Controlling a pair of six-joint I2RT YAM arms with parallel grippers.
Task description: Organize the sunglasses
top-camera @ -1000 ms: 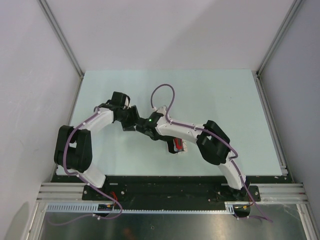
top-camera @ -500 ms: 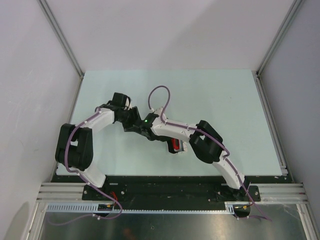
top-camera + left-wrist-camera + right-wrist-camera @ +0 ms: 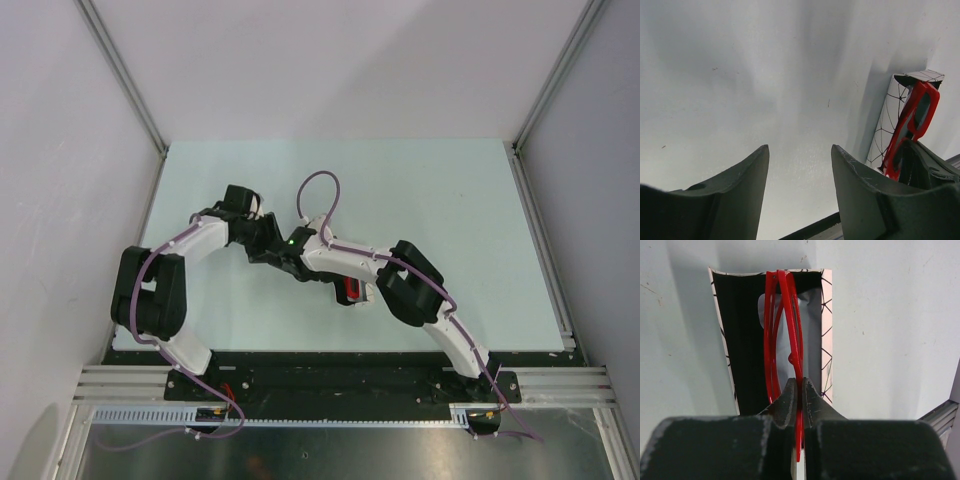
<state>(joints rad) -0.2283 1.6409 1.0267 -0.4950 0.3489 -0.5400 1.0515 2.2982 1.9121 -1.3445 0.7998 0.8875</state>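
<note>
Pale worktop (image 3: 450, 200) under both arms. Right jaws pinch the sunglasses (image 3: 791, 359), long axis 12-to-6, over the open case (image 3: 742, 340) at 12 o'clock; left jaws spread, holding nothing.

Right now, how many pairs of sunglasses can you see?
1. The thin red plastic-framed sunglasses with dark lenses are pinched in the right gripper, over the open white line-patterned case. Part of the table is covered from above, so another pair could be hidden.
</note>
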